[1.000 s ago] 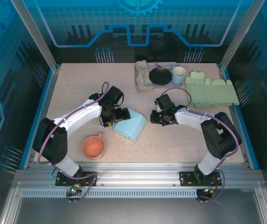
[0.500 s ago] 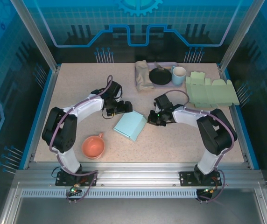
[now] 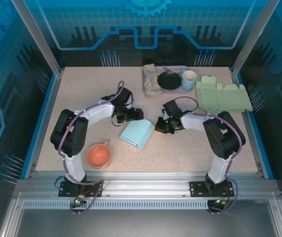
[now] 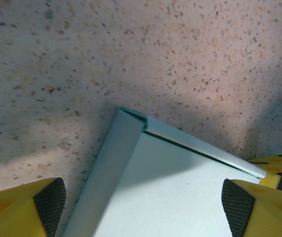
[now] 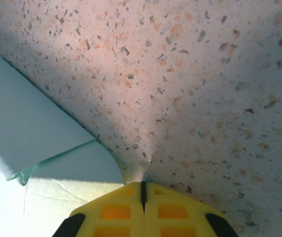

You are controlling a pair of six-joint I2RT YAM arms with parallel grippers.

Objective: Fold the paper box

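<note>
speckled table [image 3: 82, 94] inside blue walls [image 3: 8, 84]; left gripper [image 3: 137, 116] gapes wide at the paper box [image 3: 137, 134], right gripper [image 5: 142, 190] closed, empty.

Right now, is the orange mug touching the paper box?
Apart. The top external view shows a strip of bare table between the orange mug and the paper box.
</note>
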